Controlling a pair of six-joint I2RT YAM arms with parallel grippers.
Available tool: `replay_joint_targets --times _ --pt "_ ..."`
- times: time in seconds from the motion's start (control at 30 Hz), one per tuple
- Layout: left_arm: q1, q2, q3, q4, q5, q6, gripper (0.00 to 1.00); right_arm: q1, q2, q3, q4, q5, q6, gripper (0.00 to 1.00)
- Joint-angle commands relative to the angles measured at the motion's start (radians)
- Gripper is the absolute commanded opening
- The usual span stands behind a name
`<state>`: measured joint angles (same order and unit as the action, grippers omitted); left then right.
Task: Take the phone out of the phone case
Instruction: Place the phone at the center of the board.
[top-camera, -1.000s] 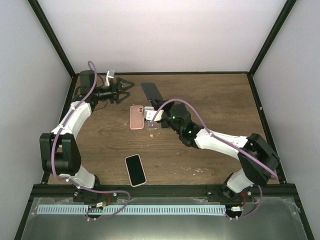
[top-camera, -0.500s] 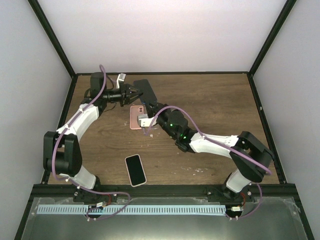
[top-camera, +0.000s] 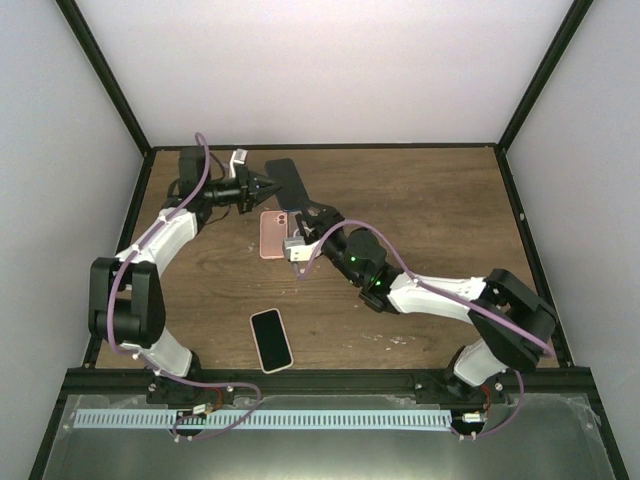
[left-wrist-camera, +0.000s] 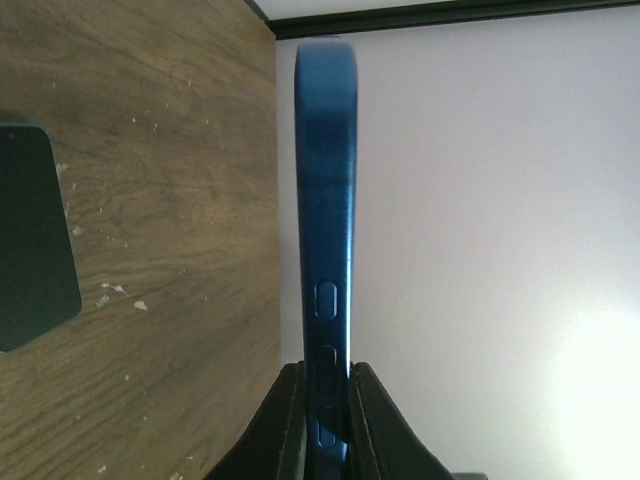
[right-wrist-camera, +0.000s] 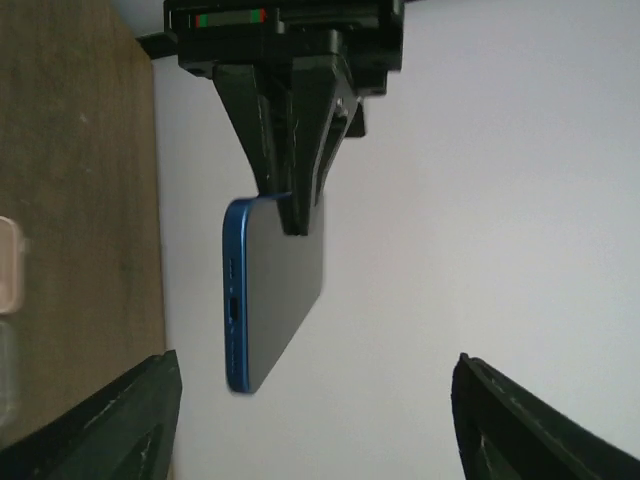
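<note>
Clamped by one long side in the tightly closed left gripper (left-wrist-camera: 325, 375): blue phone (left-wrist-camera: 325, 200), edge-on, held clear of the table (top-camera: 430, 200) near its back. Just beside it, right gripper (top-camera: 302, 238), jaws spread wide, gripping nothing. Below, flat on the wood, pink phone (top-camera: 272, 235), face down.

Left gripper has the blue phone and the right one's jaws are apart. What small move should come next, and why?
Probably draw the right gripper back from the blue phone. Its jaws stand open and clear of the phone, while the left gripper is shut on the phone's edge and alone holds it above the table. Backing off would likely give room to set the phone down.
</note>
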<state>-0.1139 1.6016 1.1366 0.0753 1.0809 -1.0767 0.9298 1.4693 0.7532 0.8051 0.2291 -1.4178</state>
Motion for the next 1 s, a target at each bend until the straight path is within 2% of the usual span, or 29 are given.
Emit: replay_joint_targets --times 0.0,0.17,0.27,0.33,0.43,0.57,0.67,0.8,0.9,0.97 --pt "0.014 -0.039 0.007 0.05 0.02 0.165 0.0 -0.026 -0.119 0.024 -0.318 -0.04 0.222 0.77" --pt "0.014 -0.117 -0.051 0.144 0.031 0.265 0.0 -0.104 -0.186 0.229 -0.772 -0.225 0.575 0.88" --pt "0.008 -0.149 -0.102 0.325 0.042 0.222 0.0 -0.182 -0.166 0.393 -0.983 -0.382 0.809 0.88" --pt "-0.005 -0.164 -0.125 0.423 0.052 0.193 0.0 -0.241 -0.131 0.51 -1.068 -0.482 0.975 0.87" --pt "-0.033 -0.18 -0.132 0.515 0.059 0.189 0.0 -0.336 -0.06 0.678 -1.174 -0.749 1.164 0.87" --pt "-0.063 -0.184 -0.128 0.632 0.061 0.165 0.0 -0.448 -0.004 0.733 -1.18 -1.084 1.377 0.85" --pt "-0.087 -0.176 -0.12 0.731 0.062 0.126 0.0 -0.488 0.012 0.722 -1.143 -1.2 1.482 0.84" --pt "-0.131 -0.168 -0.101 0.776 0.06 0.141 0.0 -0.522 0.04 0.713 -1.09 -1.287 1.588 0.79" --pt "-0.175 -0.165 -0.07 0.723 0.068 0.205 0.0 -0.525 0.06 0.717 -1.066 -1.318 1.63 0.7" --pt "-0.2 -0.167 -0.057 0.676 0.06 0.253 0.0 -0.525 0.068 0.716 -1.047 -1.346 1.654 0.57"
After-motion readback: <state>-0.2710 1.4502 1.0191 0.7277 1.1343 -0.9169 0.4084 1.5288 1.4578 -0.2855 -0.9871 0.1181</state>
